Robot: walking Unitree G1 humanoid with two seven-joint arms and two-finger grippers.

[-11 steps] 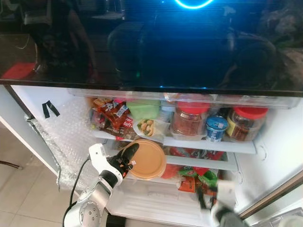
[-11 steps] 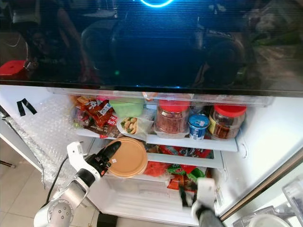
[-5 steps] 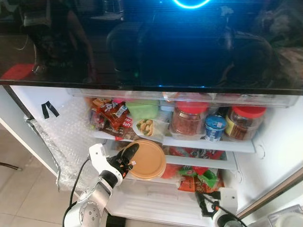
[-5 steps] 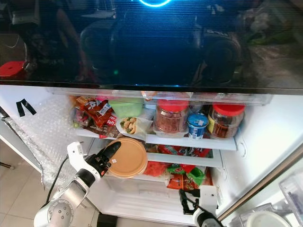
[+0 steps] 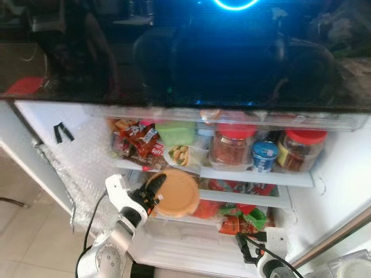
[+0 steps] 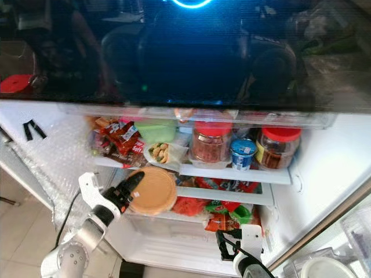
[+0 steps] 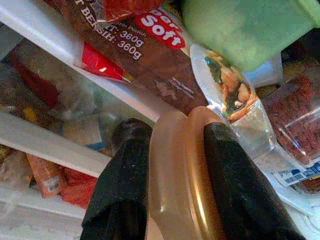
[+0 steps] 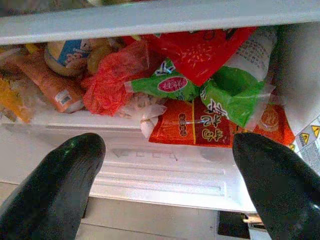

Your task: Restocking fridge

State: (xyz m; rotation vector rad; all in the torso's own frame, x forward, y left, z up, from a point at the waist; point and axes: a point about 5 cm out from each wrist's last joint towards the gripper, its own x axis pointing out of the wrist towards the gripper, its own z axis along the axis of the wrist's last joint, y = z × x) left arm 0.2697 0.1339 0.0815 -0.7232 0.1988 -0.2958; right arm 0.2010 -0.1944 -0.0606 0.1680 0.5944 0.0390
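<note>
The left end effector point(image 5: 155, 188) is clenched on the rim of a round tan lidded container point(image 5: 175, 193), held on edge at the front of the open fridge point(image 5: 339, 168), just below the upper shelf point(image 5: 255, 176) that carries the red-lidded jars point(image 5: 232, 145). The right end effector point(image 5: 248, 250) hangs released, fingers point(image 8: 55, 187) spread, before the lower shelf's snack packets point(image 8: 200, 107).
</note>
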